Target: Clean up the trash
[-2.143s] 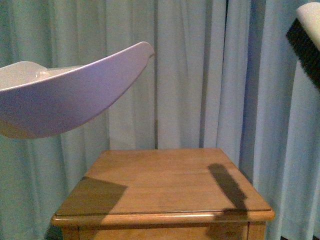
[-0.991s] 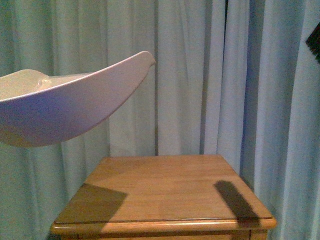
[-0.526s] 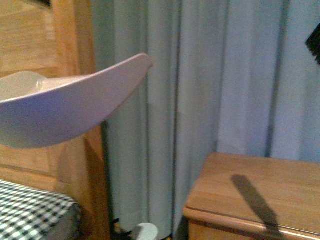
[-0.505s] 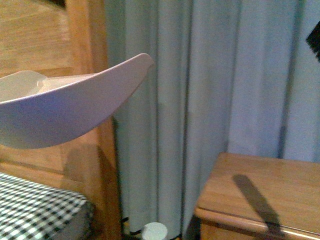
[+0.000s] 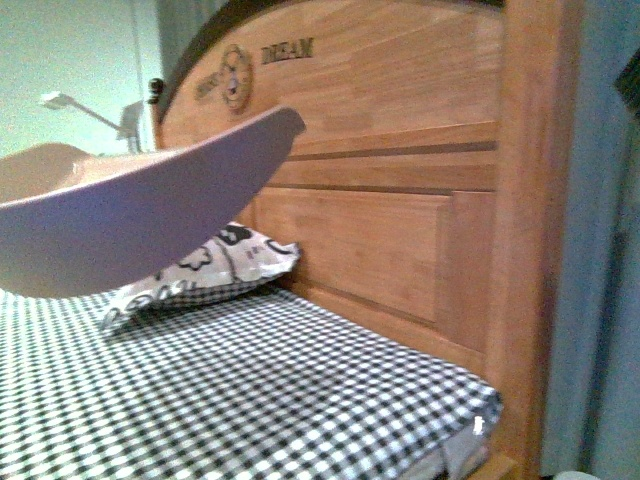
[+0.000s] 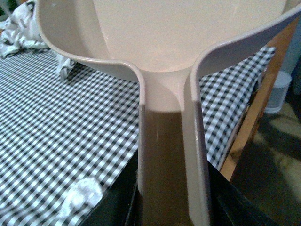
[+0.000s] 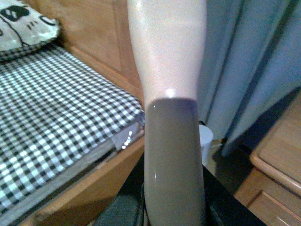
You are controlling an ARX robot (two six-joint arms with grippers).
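The pale dustpan [image 5: 140, 215] hangs high at the left of the front view, over the bed. My left gripper [image 6: 171, 209] is shut on its handle, and the scoop [image 6: 188, 37] opens away from the wrist. The trash [image 6: 84, 194], a small crumpled white wad, lies on the checked sheet beside the handle in the left wrist view. It does not show in the front view. My right gripper [image 7: 174, 209] is shut on the brush [image 7: 171, 89], whose pale handle points toward the bed's corner. A dark sliver of the brush [image 5: 630, 95] shows at the front view's right edge.
A bed with a black-and-white checked sheet [image 5: 250, 400] and a tall wooden headboard [image 5: 400, 200] fills the view. A patterned pillow [image 5: 215, 265] leans at the headboard. Blue curtain [image 5: 600, 300], a small white bin [image 7: 205, 141] on the floor and a wooden nightstand [image 7: 282, 155] stand beside the bed.
The front view has swung left, from the nightstand and curtain to the bed and headboard. The dustpan keeps its place in the view, and the brush shows only as a sliver.
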